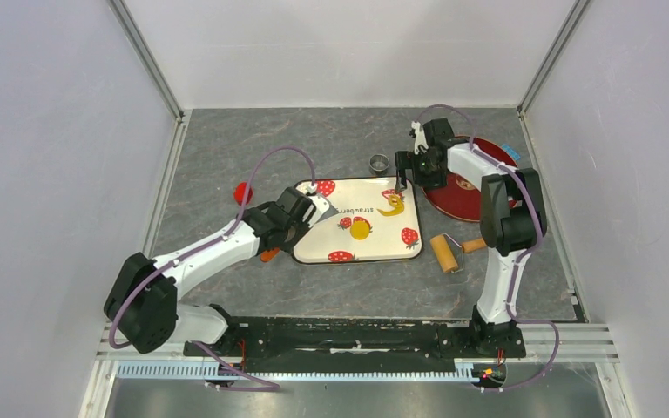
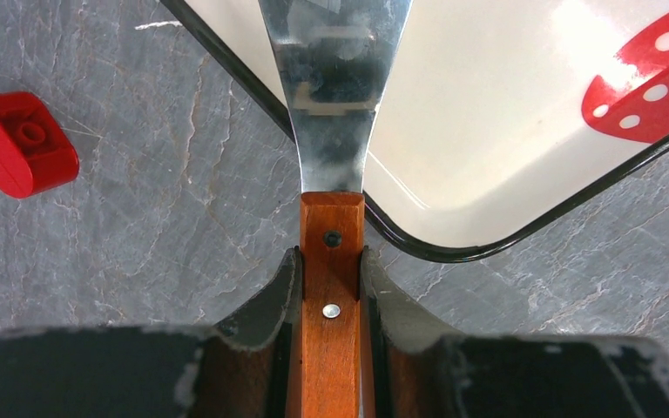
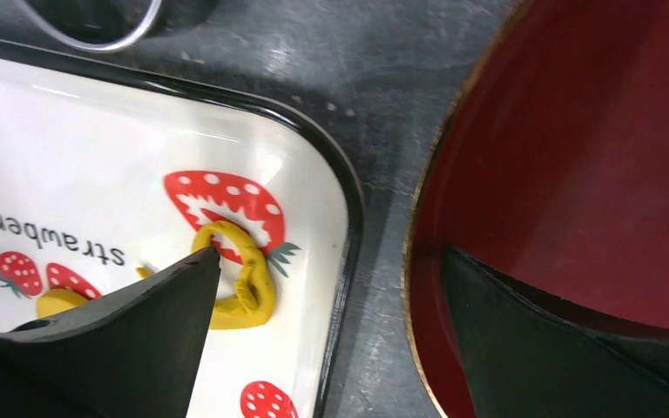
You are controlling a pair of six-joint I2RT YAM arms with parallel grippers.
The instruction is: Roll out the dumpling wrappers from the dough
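Note:
A round yellow dumpling wrapper [image 1: 361, 229] lies in the middle of the strawberry-print tray [image 1: 314, 248]. A crescent scrap of yellow dough [image 1: 393, 205] [image 3: 246, 283] lies by the tray's far right corner. My left gripper [image 1: 307, 214] [image 2: 331, 252] is shut on the wooden handle of a metal spatula [image 2: 332, 218], and its blade [image 2: 335, 78] reaches over the tray's left edge. My right gripper [image 1: 408, 180] [image 3: 329, 257] hangs open and holds nothing. One of its fingers [image 3: 139, 331] is over the tray beside the crescent, and the other is over the red plate [image 3: 592, 157].
A small metal ring cutter [image 1: 379, 162] stands behind the tray. The wooden roller [image 1: 447, 252] lies to the right of the tray, in front of the red plate [image 1: 479, 187]. A red block [image 1: 242, 192] [image 2: 17, 144] sits left of the tray.

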